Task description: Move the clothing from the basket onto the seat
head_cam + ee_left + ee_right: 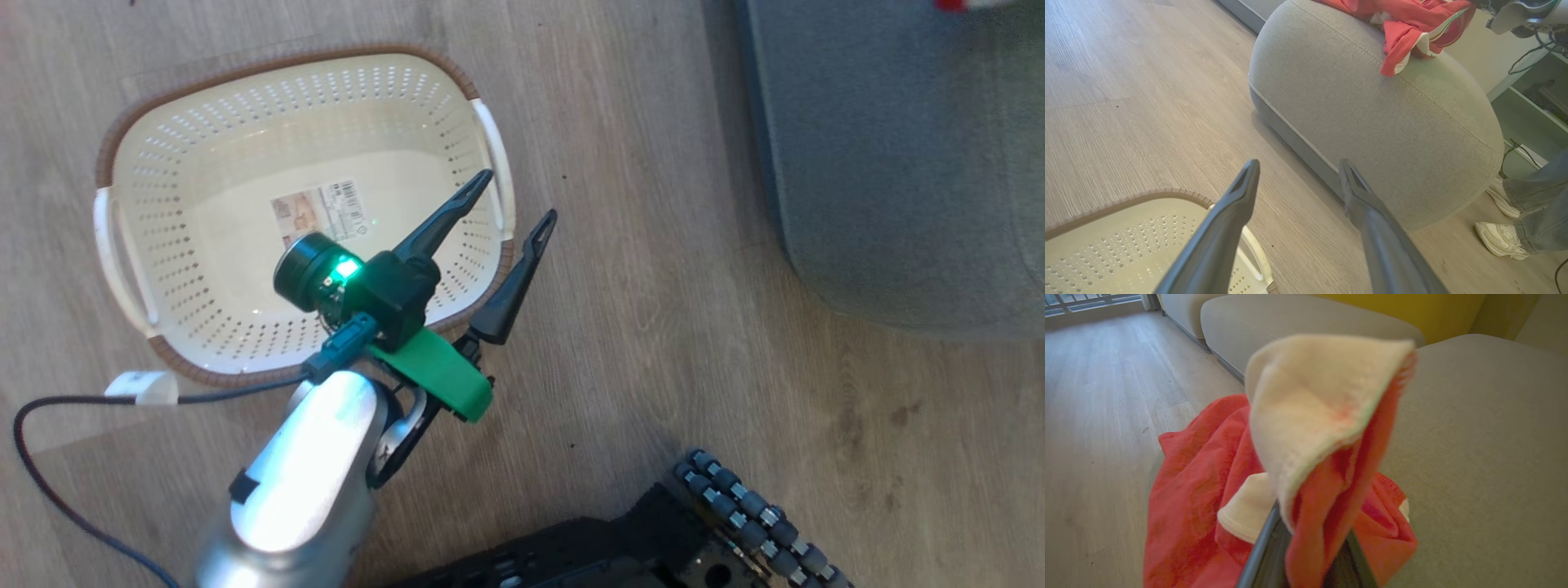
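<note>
The cream basket stands on the wood floor with nothing but a sticker inside; its brown rim shows at the lower left of the left wrist view. My left gripper hangs open over the basket's right handle, holding nothing, its fingers spread wide towards the seat. The grey seat lies to the right. Red and white clothing rests on the seat's top. My right gripper is shut on a fold of the clothing above the seat.
A person's feet in white shoes stand beside the seat's far corner. My dark wheeled base is at the bottom, and a black cable loops at the left. More grey cushions and a yellow backrest lie beyond.
</note>
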`<state>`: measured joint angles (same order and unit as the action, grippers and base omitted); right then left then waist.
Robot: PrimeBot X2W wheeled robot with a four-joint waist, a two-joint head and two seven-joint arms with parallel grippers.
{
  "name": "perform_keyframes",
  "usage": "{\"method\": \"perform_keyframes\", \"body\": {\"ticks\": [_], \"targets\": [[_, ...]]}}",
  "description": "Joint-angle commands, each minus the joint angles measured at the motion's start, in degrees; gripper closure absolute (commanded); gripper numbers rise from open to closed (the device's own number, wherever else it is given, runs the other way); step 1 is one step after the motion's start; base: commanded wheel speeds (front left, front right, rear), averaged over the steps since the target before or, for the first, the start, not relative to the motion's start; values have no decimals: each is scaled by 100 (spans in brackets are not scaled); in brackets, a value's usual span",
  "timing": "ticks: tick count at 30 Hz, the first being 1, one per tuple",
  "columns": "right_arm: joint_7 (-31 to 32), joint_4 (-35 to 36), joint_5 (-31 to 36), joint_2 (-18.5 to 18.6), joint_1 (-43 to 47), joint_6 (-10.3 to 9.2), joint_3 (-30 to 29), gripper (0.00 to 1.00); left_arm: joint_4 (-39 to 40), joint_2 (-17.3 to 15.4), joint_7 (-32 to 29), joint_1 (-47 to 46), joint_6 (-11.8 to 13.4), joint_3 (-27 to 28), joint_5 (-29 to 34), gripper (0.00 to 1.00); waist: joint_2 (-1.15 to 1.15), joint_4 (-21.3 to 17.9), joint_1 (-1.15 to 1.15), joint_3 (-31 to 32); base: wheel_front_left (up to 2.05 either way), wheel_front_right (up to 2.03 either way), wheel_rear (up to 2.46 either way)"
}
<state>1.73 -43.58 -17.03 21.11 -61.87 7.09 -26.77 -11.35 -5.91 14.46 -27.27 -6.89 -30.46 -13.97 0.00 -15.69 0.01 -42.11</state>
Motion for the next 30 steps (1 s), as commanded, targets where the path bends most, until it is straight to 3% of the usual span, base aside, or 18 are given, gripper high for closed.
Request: {"method": "perform_keyframes", "body": {"ticks": [1,2,3,11,17,22,30], "targets": [[-195,181,20,78,-36,40,-43,81,143,-69,53,174,-1,150,34,0,0,-88,-1,15,0,0,0],[-258,125,24,54,25,40,-21,57,140,-80,53,198,6,179,24,0,0,-101,-1,46,0,0,0],[-311,79,30,42,75,40,19,0,137,-90,53,223,17,212,13,0,0,-119,-1,85,0,0,0],[-457,106,56,148,522,40,442,0,106,-52,53,372,42,332,-56,0,0,-199,-1,566,0,0,0],[-500,794,-92,190,1463,40,1170,0,55,74,53,581,112,515,-211,0,0,-264,-1,1084,0,0,0],[-646,1701,-362,-50,2266,40,1509,0,7,155,53,813,173,766,-340,0,0,-185,-1,1572,0,0,0],[-949,2832,-305,-591,3571,40,2057,0,-166,274,53,1248,419,1223,-547,0,0,444,-1,2417,0,0,0]]}}
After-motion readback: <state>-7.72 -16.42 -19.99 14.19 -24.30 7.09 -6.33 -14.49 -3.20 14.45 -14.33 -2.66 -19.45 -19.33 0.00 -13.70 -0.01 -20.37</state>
